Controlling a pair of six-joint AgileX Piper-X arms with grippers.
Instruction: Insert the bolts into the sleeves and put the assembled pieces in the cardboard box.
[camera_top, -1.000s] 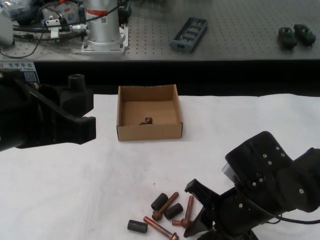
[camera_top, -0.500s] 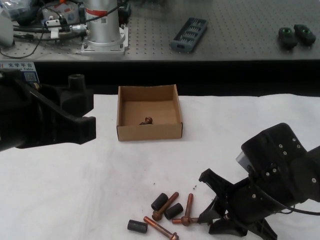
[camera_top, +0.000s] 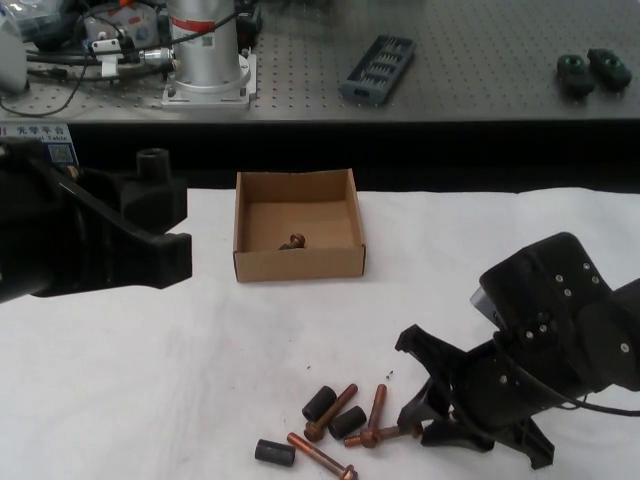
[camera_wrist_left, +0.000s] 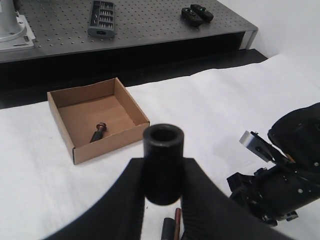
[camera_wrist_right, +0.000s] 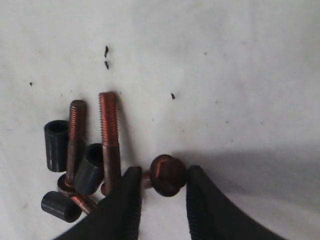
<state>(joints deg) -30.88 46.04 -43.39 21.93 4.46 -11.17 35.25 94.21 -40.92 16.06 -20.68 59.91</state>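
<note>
My left gripper (camera_wrist_left: 164, 165) is shut on a black sleeve (camera_wrist_left: 163, 150), held upright above the white cloth, left of the cardboard box (camera_top: 297, 262). One assembled piece (camera_top: 293, 242) lies inside the box. At the near edge, several copper bolts and three black sleeves (camera_top: 319, 402) (camera_top: 347, 421) (camera_top: 274, 453) lie in a loose pile. My right gripper (camera_wrist_right: 164, 171) is down at the pile's right side. Its fingers close on the head of a copper bolt (camera_wrist_right: 167, 175), which lies level and points towards the pile (camera_top: 398, 433).
A metal post (camera_top: 205, 50), a dark tool rack (camera_top: 377, 66) and two small black parts (camera_top: 592, 70) stand on the perforated bench behind the cloth. Open cloth lies between the box and the pile, and to the right of the box.
My right gripper has shifted right but is still down at the pile, with a bolt now level between its fingertips. The left arm and its sleeve have stayed still.
</note>
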